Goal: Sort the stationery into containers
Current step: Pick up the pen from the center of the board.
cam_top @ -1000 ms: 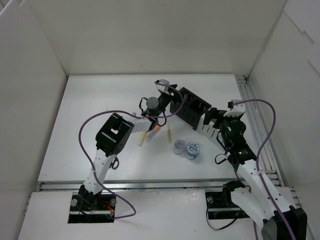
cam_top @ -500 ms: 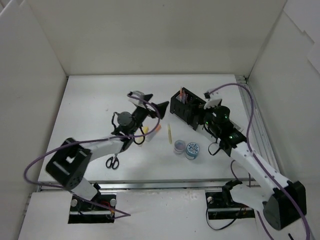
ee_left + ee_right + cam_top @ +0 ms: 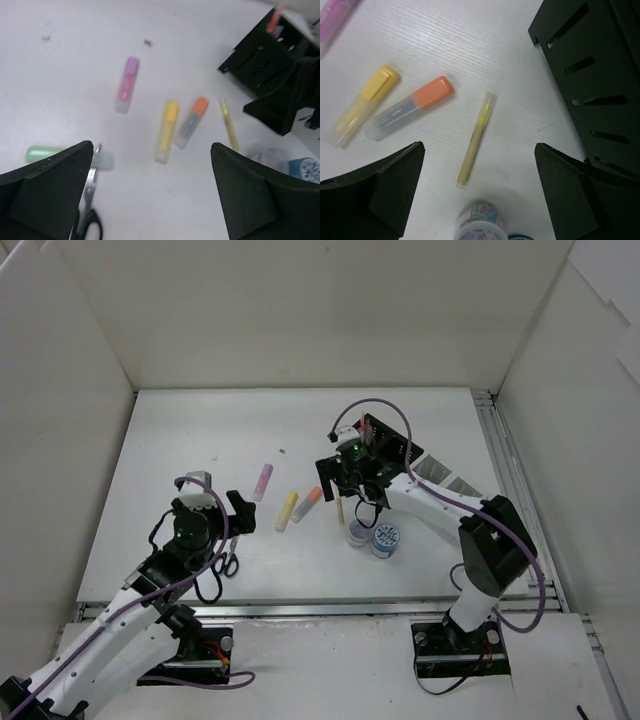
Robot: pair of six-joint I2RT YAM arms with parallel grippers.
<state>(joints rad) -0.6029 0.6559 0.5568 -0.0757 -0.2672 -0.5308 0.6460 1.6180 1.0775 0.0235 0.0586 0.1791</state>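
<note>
Hovering with right fingers (image 3: 372, 200) spread empty astride the yellow pen (image 3: 476, 140), seemingly for pinching; poised with left fingers (image 3: 47, 192) released over scissors (image 3: 89, 220).

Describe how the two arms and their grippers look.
The left arm and right arm are white links with black joints. A thin purple cable loops along each. The left gripper and right gripper each have two matte black, wedge-shaped fingers with no visible markings.
</note>
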